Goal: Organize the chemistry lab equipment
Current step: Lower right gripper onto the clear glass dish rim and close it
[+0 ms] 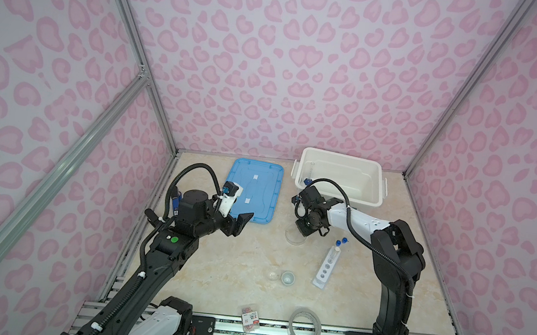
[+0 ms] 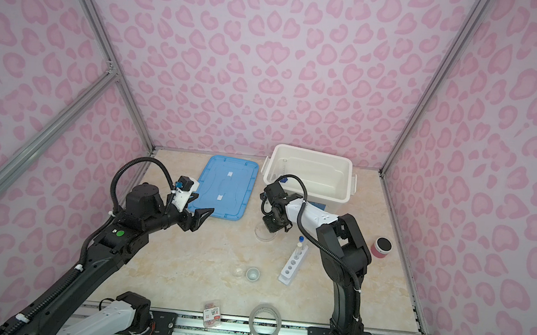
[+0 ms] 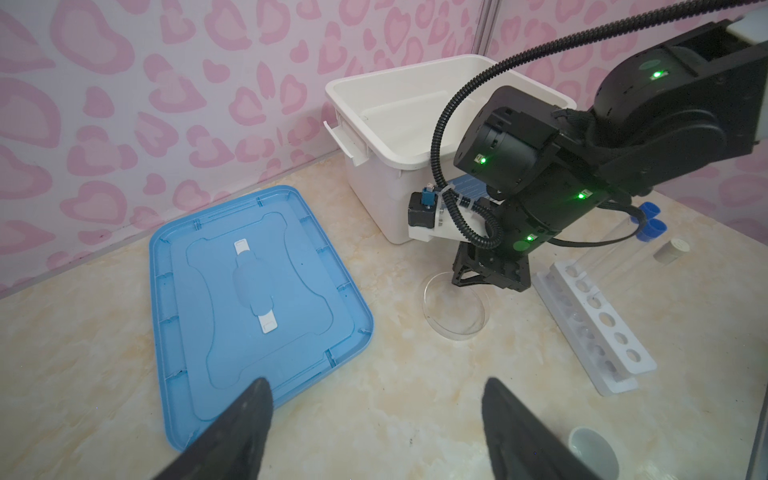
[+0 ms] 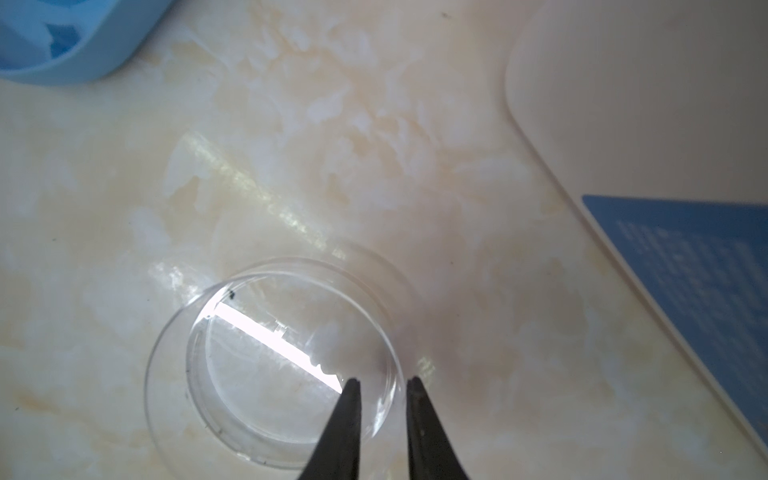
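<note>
A clear petri dish [image 1: 295, 237] [image 4: 274, 365] lies on the marble table in front of the white bin [image 1: 341, 176]. My right gripper [image 4: 384, 380] points down at the dish's rim, one finger inside it and one outside, with a narrow gap still showing on both sides of the rim. To the right of the dish lies a white six-hole rack [image 1: 326, 267] [image 3: 598, 316], with blue-capped test tubes [image 1: 341, 242] [image 3: 650, 220] at its far end. A small white cup [image 1: 288, 278] and a tiny glass dish [image 1: 272, 275] sit nearer the front. My left gripper [image 1: 242, 222] [image 3: 376, 382] hovers wide open and empty by the blue lid.
The blue lid [image 1: 254, 190] lies flat at the back, left of the white bin. A clear tape roll [image 1: 304, 327] and a small red-labelled packet [image 1: 250, 317] lie at the front edge. A red cylinder [image 2: 382, 247] stands at the right, behind the right arm.
</note>
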